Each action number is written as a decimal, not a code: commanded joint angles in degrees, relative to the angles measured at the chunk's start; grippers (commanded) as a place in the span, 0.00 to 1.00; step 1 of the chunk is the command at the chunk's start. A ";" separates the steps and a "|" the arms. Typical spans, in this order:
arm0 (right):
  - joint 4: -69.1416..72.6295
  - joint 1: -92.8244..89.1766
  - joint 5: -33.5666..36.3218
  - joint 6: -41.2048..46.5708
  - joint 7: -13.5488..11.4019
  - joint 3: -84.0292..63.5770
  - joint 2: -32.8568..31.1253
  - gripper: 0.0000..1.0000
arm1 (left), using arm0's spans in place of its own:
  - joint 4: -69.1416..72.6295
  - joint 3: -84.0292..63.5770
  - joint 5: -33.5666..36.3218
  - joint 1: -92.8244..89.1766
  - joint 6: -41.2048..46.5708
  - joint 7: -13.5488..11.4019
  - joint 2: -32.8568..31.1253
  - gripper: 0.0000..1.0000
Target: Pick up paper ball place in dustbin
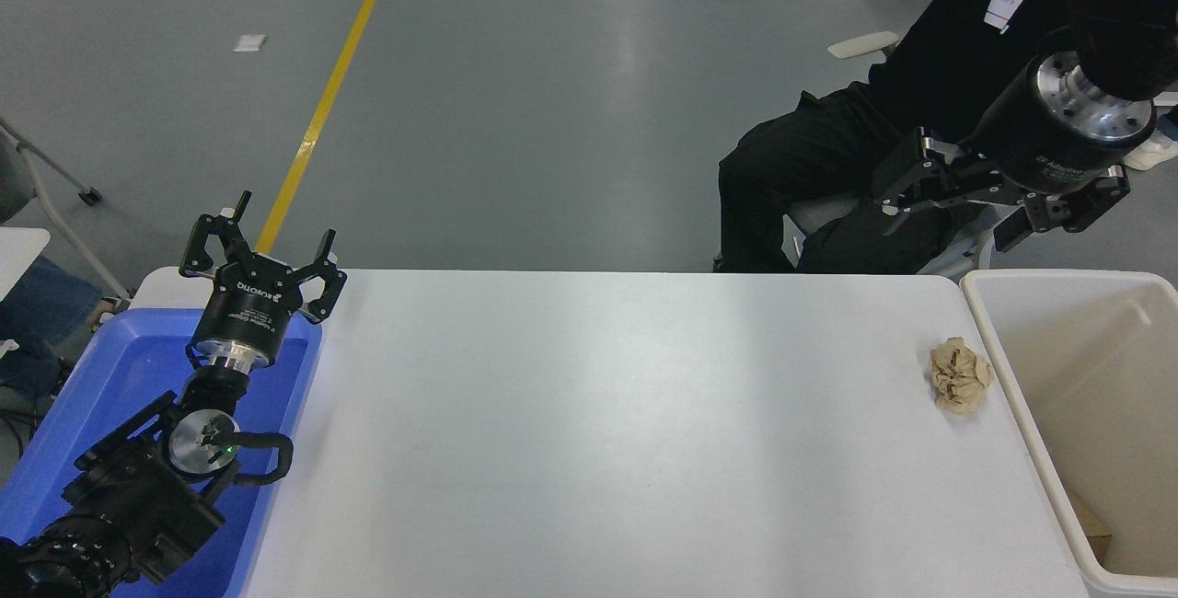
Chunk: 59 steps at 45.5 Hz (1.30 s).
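Paper ball (960,374): lies on the white bench (607,432), just left of the dustbin (1017,396), not touching any tool.
Right tool (906,184): raised beyond the bench's far edge, up-left of the dustbin, fingers spread, empty.
Left tool (260,253): parked over the blue tray (83,405), far left of the dustbin, open.
Step in hand: none yet, both arms still; best to descend straight over the ball, close gently, lift above the rim.
Writing: "ROBOTIQ" on the left tool; other print unreadable.
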 commanded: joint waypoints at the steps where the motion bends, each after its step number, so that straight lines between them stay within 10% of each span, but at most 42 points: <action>1: 0.00 -0.03 0.00 0.00 -0.04 0.03 -0.07 1.00 | -0.06 0.00 0.00 0.00 -0.06 0.26 0.00 0.98; 59: 0.09 -0.82 0.09 0.00 0.14 -1.10 -1.65 1.00 | 0.03 0.00 0.00 0.00 0.03 0.00 0.08 0.98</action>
